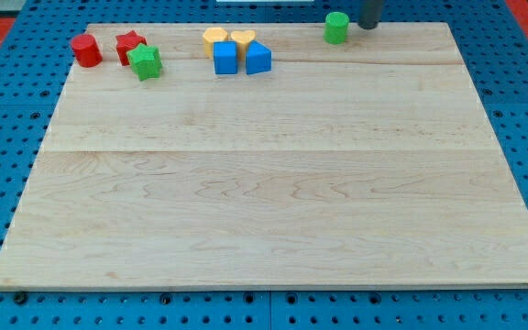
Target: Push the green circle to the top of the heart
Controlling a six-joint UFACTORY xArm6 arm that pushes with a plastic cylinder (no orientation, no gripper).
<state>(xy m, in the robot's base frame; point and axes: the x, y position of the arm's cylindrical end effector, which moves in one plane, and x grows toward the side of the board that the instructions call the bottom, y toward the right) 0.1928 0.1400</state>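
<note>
The green circle (336,27) stands near the board's top edge, right of the middle. The yellow heart (243,39) sits further to the view's left, also near the top edge, with a wide gap between them. My tip (368,25) is a dark rod end just to the right of the green circle, close to it; I cannot tell if they touch.
A yellow block (214,38) sits just left of the heart. A blue cube (225,58) and a blue block (258,58) lie right below them. A red circle (86,49), a red star (130,45) and a green star (144,61) cluster at the top left.
</note>
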